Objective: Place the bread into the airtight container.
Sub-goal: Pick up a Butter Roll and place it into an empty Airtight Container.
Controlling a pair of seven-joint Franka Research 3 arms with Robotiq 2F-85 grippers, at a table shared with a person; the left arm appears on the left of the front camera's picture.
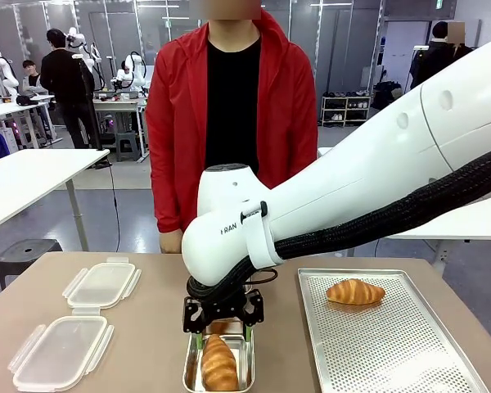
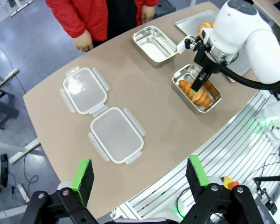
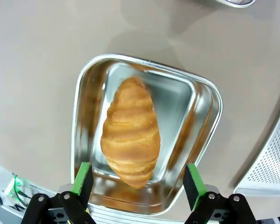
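Over the near edge of the tabletop (image 2: 154, 107), my left claw (image 2: 140, 173) hangs high. Its green pads (image 2: 84, 173) are spread wide and there is nothing between them. Below it, on the left part of the tabletop, two clear plastic lids lie flat just beside each other: the near lid (image 1: 61, 352) and the far lid (image 1: 102, 284), both with their clips folded out. Farther along stands an empty steel container (image 2: 154, 43), toward the far edge where a person in a red jacket (image 1: 229, 123) waits with one hand (image 1: 172, 240) at the table's rim.

At the middle, close to my side, sits the steel container (image 3: 81, 107), and the croissant (image 3: 130, 133) lies lengthwise on its floor. My right claw (image 1: 222, 336) hovers straight above it, open and gripping nothing. One pad stands on each side of the croissant, with a clear gap on both sides.

On the right lies a perforated metal tray (image 1: 393, 352). A second croissant (image 1: 355, 291) rests at its far end, well apart from the steel container.
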